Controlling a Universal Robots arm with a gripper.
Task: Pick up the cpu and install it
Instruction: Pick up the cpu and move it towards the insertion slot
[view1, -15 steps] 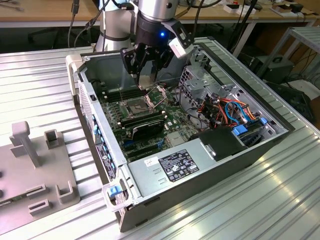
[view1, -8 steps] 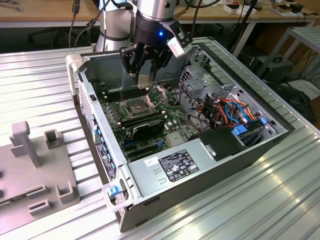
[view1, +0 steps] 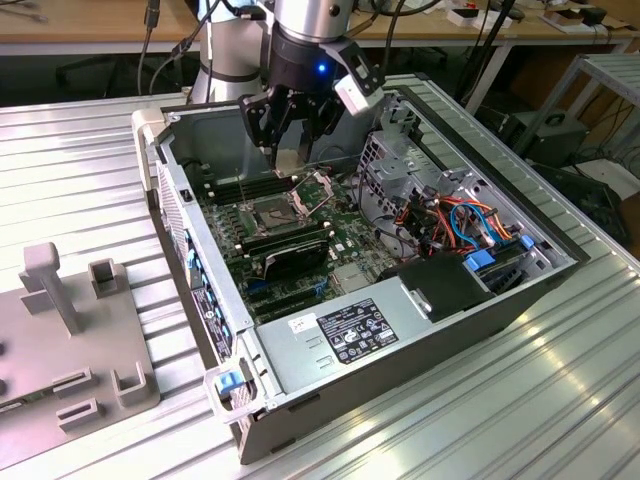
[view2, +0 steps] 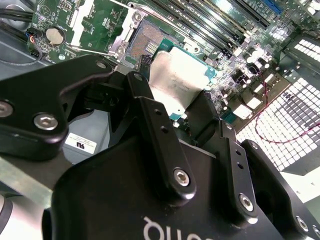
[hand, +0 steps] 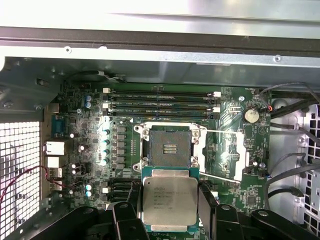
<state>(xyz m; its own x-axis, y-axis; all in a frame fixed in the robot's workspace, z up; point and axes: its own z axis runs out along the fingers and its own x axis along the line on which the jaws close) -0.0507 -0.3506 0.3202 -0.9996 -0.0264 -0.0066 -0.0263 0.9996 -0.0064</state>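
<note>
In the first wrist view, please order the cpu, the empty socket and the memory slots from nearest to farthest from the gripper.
1. cpu, held in the gripper.
2. socket, open, just beyond the cpu.
3. memory slots, farther beyond the socket.

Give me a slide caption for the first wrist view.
The gripper holds the cpu over the motherboard, close to its open, empty socket.

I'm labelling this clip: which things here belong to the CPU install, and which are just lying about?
Job: claw, holding the cpu; open socket; motherboard.
Lying about: memory sticks; coin battery; power supply; grey fixture.
</note>
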